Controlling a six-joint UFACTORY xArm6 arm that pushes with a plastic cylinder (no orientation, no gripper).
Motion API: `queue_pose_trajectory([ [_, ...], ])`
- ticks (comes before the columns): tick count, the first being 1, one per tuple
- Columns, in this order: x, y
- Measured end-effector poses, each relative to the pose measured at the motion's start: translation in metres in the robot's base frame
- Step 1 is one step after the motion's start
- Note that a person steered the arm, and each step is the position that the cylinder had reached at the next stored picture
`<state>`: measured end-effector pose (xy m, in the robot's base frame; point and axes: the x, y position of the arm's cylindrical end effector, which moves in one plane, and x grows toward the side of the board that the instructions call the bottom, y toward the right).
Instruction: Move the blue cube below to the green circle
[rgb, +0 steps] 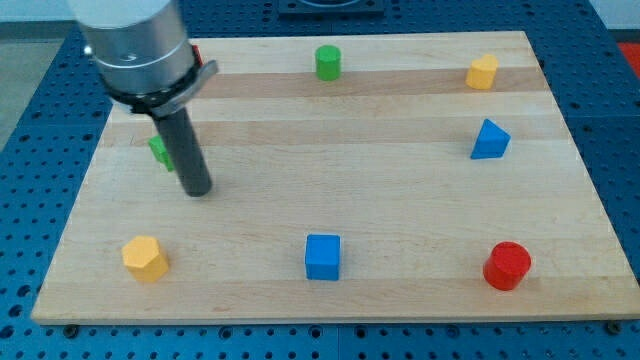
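The blue cube (323, 256) sits near the view's bottom, at the middle of the wooden board (330, 170). The green circle, a small green cylinder (327, 62), stands near the view's top centre, far above the cube. My tip (197, 189) is at the view's left, well to the upper left of the blue cube and apart from it. A green block (158, 150) lies just left of the rod and is partly hidden by it.
A yellow hexagonal block (145, 258) lies at the bottom left. A red cylinder (507, 265) stands at the bottom right. A blue triangular block (489, 139) is at the right, and a yellow block (482, 72) at the top right.
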<state>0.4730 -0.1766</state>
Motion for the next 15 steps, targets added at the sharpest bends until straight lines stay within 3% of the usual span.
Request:
queue_pose_trajectory([
  [1, 0.000, -0.042],
  [2, 0.001, -0.047],
  [3, 0.030, -0.086],
  [4, 0.030, -0.081],
  [6, 0.030, 0.052],
  [7, 0.045, 0.066],
  [8, 0.106, 0.082],
  [9, 0.109, 0.082],
  [10, 0.145, 0.092],
  [13, 0.121, 0.168],
  [15, 0.095, 0.168],
])
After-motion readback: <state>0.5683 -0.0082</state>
